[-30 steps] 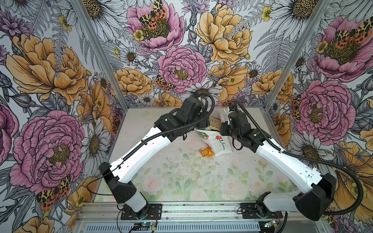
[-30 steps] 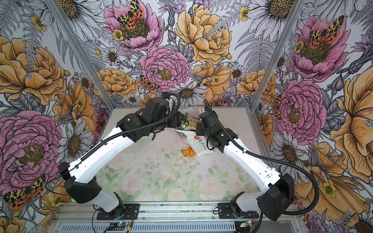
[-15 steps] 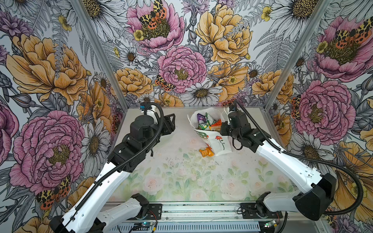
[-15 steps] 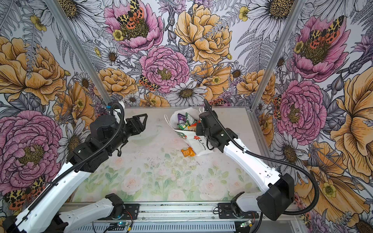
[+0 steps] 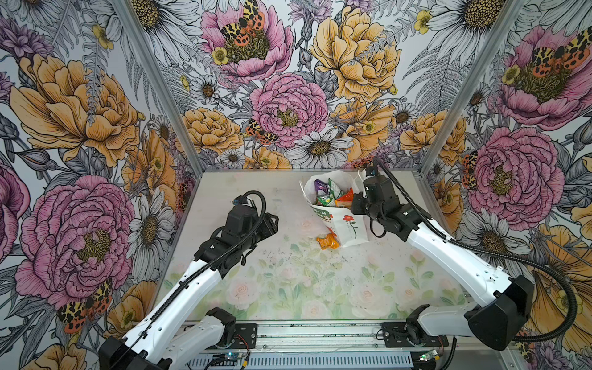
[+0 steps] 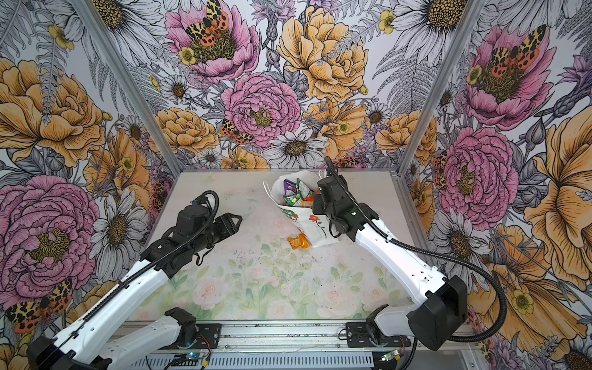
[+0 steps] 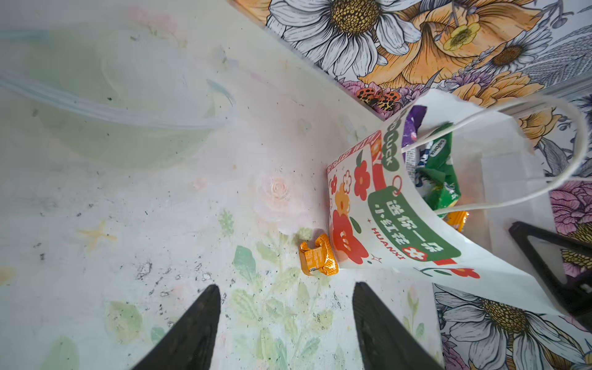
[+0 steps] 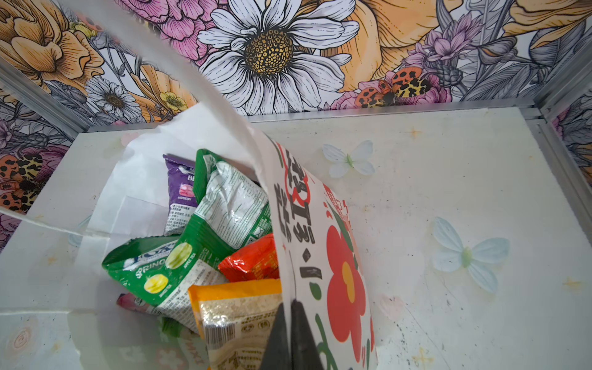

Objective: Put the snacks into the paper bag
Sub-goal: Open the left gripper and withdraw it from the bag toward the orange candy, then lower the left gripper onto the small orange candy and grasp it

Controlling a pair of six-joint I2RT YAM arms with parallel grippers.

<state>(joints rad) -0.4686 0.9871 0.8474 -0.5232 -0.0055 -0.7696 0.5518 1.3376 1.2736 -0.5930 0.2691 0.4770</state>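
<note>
Paper bag (image 5: 347, 224) (image 6: 315, 226): stands on the far half of the table (image 5: 288, 288), right of centre, mouth open upward. White, red flower drawings, green-and-red printed side facing left (image 7: 394, 224).

Snacks inside, seen from the right wrist view: purple packet (image 8: 179, 192), large green packet (image 8: 230, 205), green candy packet with yellow discs (image 8: 150, 269), red packet (image 8: 253, 259), orange-yellow packet (image 8: 237, 307). All crowd the bag's mouth; anything deeper is hidden.

One small orange packet (image 5: 327, 241) (image 7: 318, 259) lies outside, flat on the table, just beside the foot of the printed side, on the bag's near-left.

Right gripper (image 5: 357, 205) (image 8: 290, 320): at the bag's right rim, fingers pressed together with the paper wall pinched between them.

Left gripper (image 5: 270, 221) (image 7: 285, 307): fingers spread, nothing between them, above bare table well left of the bag, pointing toward it and the orange packet.

A white string handle (image 7: 570, 153) arches over the bag's mouth. Flowered walls (image 5: 288, 105) enclose three sides.
</note>
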